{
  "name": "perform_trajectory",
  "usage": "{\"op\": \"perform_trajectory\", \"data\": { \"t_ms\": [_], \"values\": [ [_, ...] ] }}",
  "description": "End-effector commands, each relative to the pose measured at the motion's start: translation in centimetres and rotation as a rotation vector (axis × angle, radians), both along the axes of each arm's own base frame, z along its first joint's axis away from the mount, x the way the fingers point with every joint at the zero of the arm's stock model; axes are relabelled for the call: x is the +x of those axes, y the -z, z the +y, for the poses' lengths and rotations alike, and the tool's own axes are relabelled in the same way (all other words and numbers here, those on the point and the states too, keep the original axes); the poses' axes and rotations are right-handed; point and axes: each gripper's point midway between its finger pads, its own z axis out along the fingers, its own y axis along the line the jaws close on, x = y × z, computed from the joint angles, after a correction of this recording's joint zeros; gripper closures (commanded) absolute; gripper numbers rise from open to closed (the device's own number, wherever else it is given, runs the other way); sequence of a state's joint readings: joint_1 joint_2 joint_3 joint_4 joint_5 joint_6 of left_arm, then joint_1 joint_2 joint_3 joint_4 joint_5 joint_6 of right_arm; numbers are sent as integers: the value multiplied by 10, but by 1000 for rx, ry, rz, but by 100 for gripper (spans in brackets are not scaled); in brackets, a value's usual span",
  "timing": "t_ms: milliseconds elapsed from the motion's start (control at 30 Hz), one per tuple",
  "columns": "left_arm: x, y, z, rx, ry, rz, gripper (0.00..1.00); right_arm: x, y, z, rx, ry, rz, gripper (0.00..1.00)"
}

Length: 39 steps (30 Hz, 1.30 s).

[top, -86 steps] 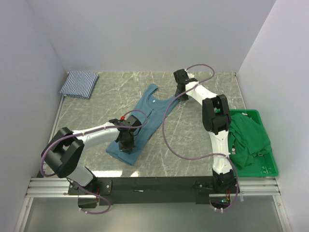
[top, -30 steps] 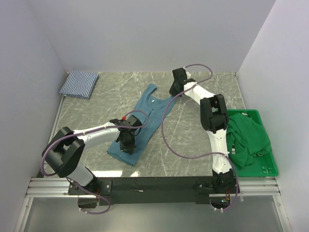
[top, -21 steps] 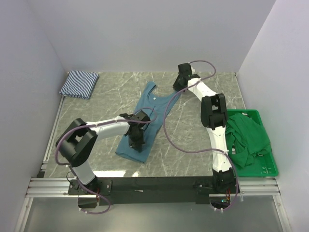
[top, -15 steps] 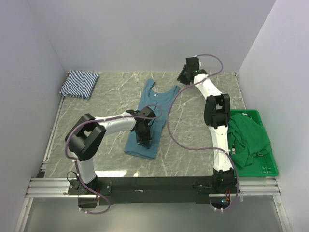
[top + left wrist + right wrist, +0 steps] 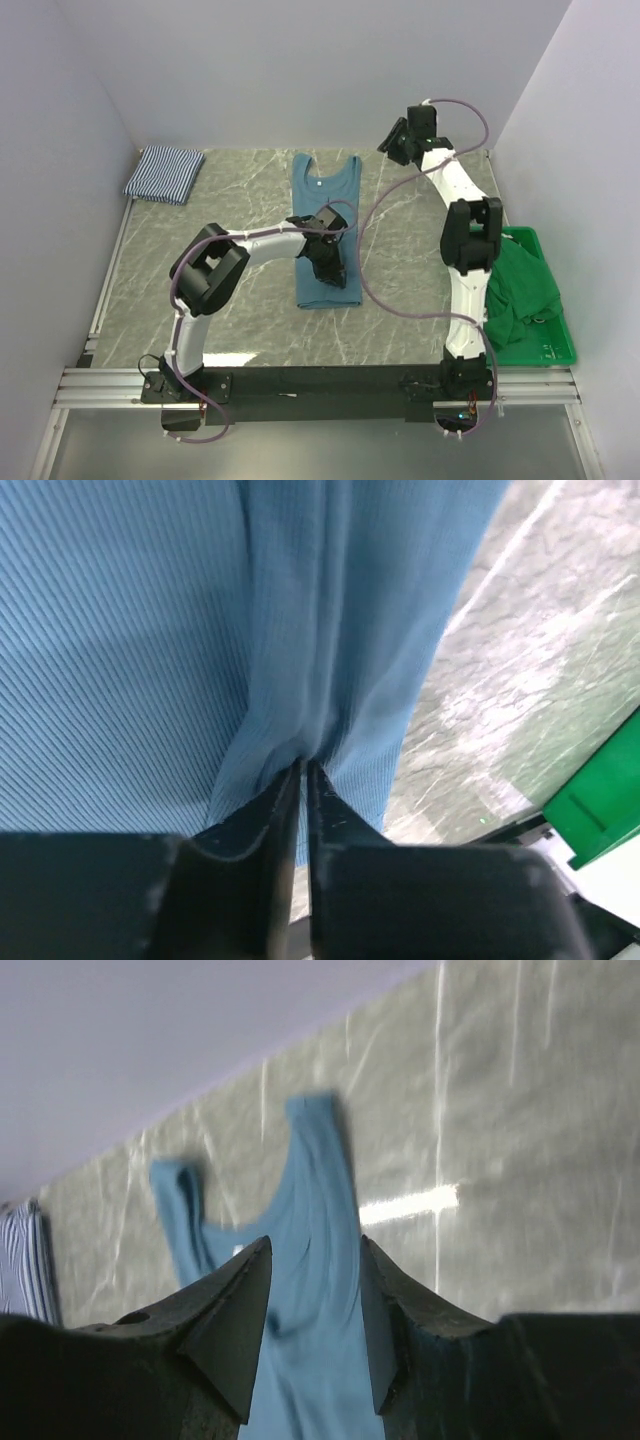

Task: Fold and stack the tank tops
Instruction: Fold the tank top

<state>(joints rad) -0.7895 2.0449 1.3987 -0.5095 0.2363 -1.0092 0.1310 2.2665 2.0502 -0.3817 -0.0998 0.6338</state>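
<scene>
The teal-blue tank top (image 5: 322, 200) lies flat and straight on the table, straps toward the back wall and hem toward me. My left gripper (image 5: 333, 268) sits low on its right side near the hem. In the left wrist view the left gripper (image 5: 303, 767) has its jaws pressed almost together, with a puckered ridge of the teal cloth (image 5: 150, 630) pinched at the tips. My right gripper (image 5: 393, 145) hangs open above the table's back right; its wrist view shows the right gripper (image 5: 315, 1250) empty, with the teal top (image 5: 300, 1200) well below. The striped tank top (image 5: 163, 173) lies folded at the back left corner.
A green crate (image 5: 545, 350) holding crumpled green cloth (image 5: 515, 285) stands at the right edge beside the right arm. Its corner (image 5: 600, 790) shows in the left wrist view. White walls close in the table at the back and on both sides.
The teal top swung from a diagonal lie to straight, dragged rightward by my left gripper. The right gripper let go of the strap, opened, and rose toward the back right.
</scene>
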Motion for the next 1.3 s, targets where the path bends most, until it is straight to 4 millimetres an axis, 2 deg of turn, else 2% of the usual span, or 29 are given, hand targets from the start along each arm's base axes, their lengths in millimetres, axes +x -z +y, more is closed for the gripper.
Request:
{"op": "perform_trajectory", "data": {
  "t_ms": [0,33,67,100,133,167,200,233,267,300,333,367,400,433,467,500,533,567,667,800,933,1067,1267],
  "values": [
    [6,-23,-8,-14,-13,-112,82,-44,-56,16,-4,-31,-84,52],
    [5,-27,-5,-15,-19,-128,75,-59,-73,15,0,-26,-104,52],
    [7,-45,-4,-41,-27,-163,70,-70,-70,16,-6,-26,-94,52],
    [6,-52,-1,-48,-36,-177,66,-90,-45,20,-23,-36,-35,52],
    [4,-53,5,-42,-44,-187,59,-107,-58,20,-29,-34,-53,52],
    [4,-69,8,-63,-51,-215,56,-118,-55,18,-45,-25,-47,52],
    [2,-72,12,-58,-57,-223,54,-142,-27,19,-59,-32,18,52],
    [-4,-70,22,-33,-61,-219,52,-157,-40,18,-48,-30,-10,52],
    [-5,-82,28,-41,-79,-249,51,-182,-10,16,-58,-40,51,53],
    [-9,-76,39,-21,-100,-236,50,-196,-5,20,-42,-53,60,53],
    [-11,-84,45,-31,-115,-250,50,-214,-16,31,-35,-83,22,53],
    [-14,-83,53,-17,-134,-241,50,-238,7,34,-56,-109,69,53],
    [-18,-75,64,4,-146,-228,51,-248,11,31,-90,-86,66,53],
    [-20,-73,70,9,-154,-225,55,-265,5,41,-88,-120,47,53],
    [-22,-76,75,5,-164,-229,57,-276,8,46,-87,-143,47,54],
    [-26,-66,84,24,-168,-210,58,-291,24,46,-103,-154,72,54],
    [-29,-63,87,35,-166,-204,62,-301,22,48,-104,-159,64,54],
    [-30,-59,91,54,-155,-209,62,-316,33,54,-117,-196,90,55],
    [-36,-43,99,111,-126,-180,68,-340,44,70,-135,-255,105,56],
    [-33,-28,108,170,-116,-191,70,-354,57,81,-188,-289,123,57],
    [-28,-17,106,213,-80,-189,72,-359,77,89,-248,-319,156,57],
    [-31,-8,109,258,-60,-179,73,-366,87,100,-294,-351,178,58],
    [-35,0,115,315,-50,-177,71,-376,103,102,-366,-356,211,58]
  ]
}}
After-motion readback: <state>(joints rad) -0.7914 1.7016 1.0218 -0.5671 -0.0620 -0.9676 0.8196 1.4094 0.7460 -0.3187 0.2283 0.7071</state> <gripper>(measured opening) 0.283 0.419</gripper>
